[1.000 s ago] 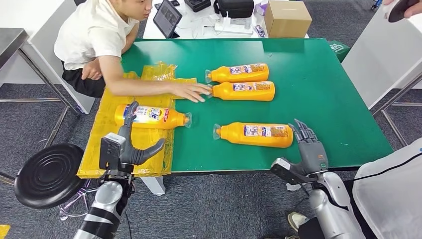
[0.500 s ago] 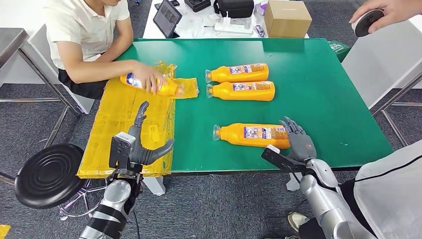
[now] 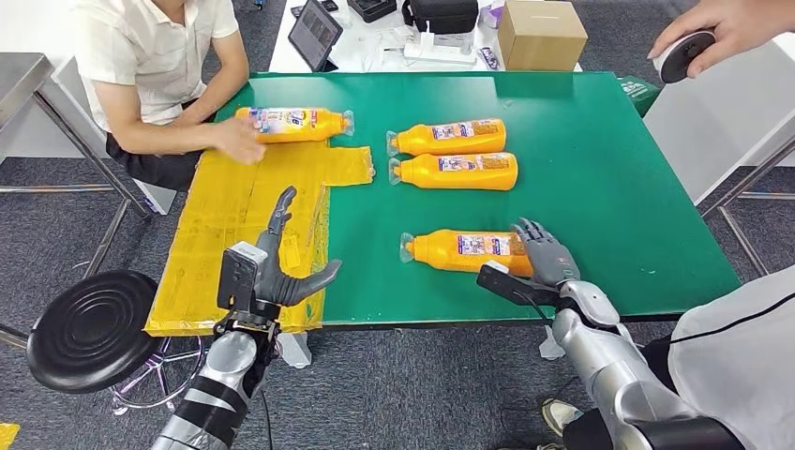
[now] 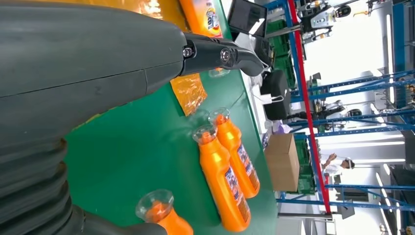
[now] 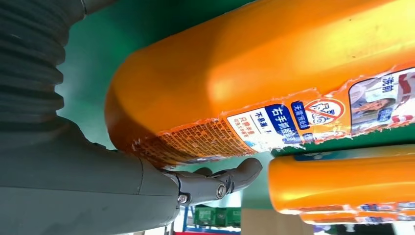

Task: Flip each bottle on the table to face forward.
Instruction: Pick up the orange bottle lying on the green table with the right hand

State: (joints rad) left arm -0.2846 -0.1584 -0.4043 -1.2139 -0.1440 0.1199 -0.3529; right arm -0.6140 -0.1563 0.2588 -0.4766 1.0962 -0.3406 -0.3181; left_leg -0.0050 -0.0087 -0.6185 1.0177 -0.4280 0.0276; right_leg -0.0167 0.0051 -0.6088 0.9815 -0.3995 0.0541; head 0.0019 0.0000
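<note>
The right hand (image 3: 547, 258) lies at the base end of the near bottle (image 3: 464, 251), fingers spread over it; the right wrist view shows the fingers beside the bottle's torn label, but whether the hand has a real grip I cannot tell. The left hand (image 3: 275, 272) hovers open over the yellow sheet (image 3: 216, 253) at the table's near left edge, fingers apart, holding nothing. There are four orange bottles, all lying on their sides on the green table (image 3: 600, 159): the near one, two side by side in the middle, the upper (image 3: 448, 137) and lower (image 3: 455, 172) almost touching, caps to the left, and a fourth (image 3: 292, 123) at the far left under a seated person's hand (image 3: 236, 141). The head view shows all four; the left wrist view shows the middle pair, the near bottle's clear cap (image 4: 155, 205) and part of the fourth. A second person's hand (image 3: 722, 28) holds a round object at the far right. One cardboard box (image 3: 541, 34) and one tablet (image 3: 315, 34) sit on the white table behind.
</note>
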